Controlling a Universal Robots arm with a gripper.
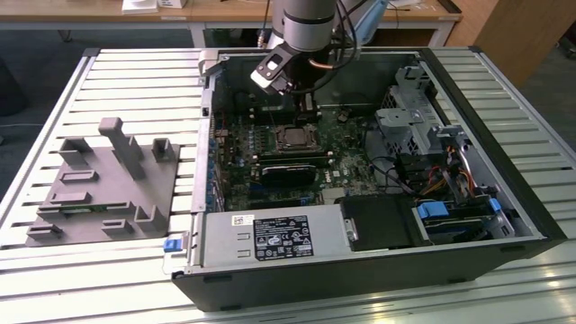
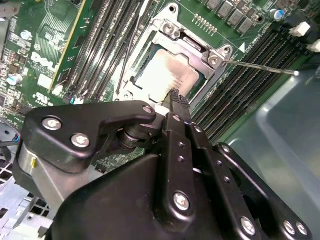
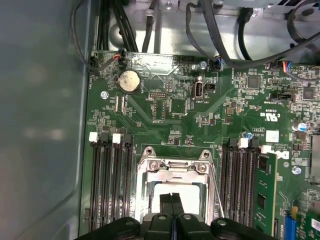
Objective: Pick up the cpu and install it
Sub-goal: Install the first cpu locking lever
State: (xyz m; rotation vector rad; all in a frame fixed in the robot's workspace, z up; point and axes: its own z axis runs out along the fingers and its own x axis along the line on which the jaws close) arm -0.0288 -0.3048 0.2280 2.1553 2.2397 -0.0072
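The cpu lies flat in the metal-framed socket on the motherboard of the open computer case, its silvery lid facing up. In both wrist views the cpu shows inside the socket frame. My gripper hangs just above the socket. Its two black fingers are pressed together, and their tips stand over the cpu lid. The gripper is shut, with nothing seen between the fingers.
Memory slots flank the socket, one with a green module. A thin socket lever sticks out sideways. A black block sits near the socket. Drive cage, power supply, cables, grey fixture.
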